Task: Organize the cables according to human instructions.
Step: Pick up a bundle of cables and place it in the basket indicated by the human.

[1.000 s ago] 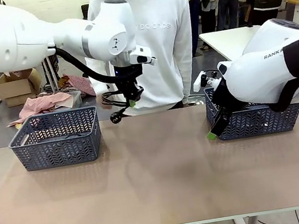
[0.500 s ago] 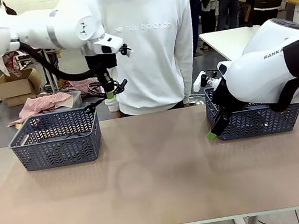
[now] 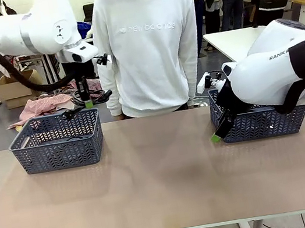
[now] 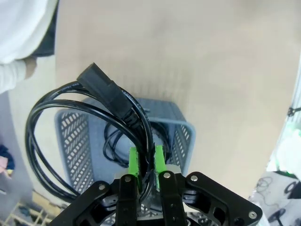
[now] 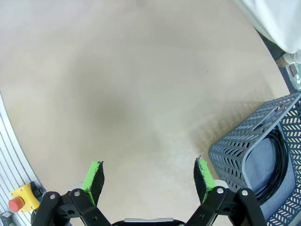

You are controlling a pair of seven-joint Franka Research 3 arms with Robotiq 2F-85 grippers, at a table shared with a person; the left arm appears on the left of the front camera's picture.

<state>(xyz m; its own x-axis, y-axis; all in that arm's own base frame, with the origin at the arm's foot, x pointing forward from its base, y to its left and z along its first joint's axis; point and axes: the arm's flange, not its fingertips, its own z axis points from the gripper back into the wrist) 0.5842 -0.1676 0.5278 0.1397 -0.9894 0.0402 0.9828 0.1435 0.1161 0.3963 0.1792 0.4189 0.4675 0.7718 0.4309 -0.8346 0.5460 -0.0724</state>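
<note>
front view: the left gripper (image 3: pixel 87 103) hangs above the far right corner of the left basket (image 3: pixel 58 148), a dark grey plastic crate with herringbone slots, on a smooth tan table (image 3: pixel 163 177). its green pads are pressed together on a thin, glossy black cable (image 3: pixel 83 105) that loops out to both sides of the fingers. left wrist view shows that cable (image 4: pixel 70 141) more fully: a round double coil with a blocky plug end, hanging from the pinch just over the basket (image 4: pixel 77 141), where a second coiled cable (image 4: pixel 113 141) lies inside. the right gripper (image 3: pixel 218 133) sits low at the near left corner of the right basket (image 3: pixel 260 121). right wrist view has its fingers (image 5: pixel 202 174) spread wide over bare table, and another black cable (image 5: pixel 277 165) curled against the wall of that basket (image 5: pixel 240 146).
</note>
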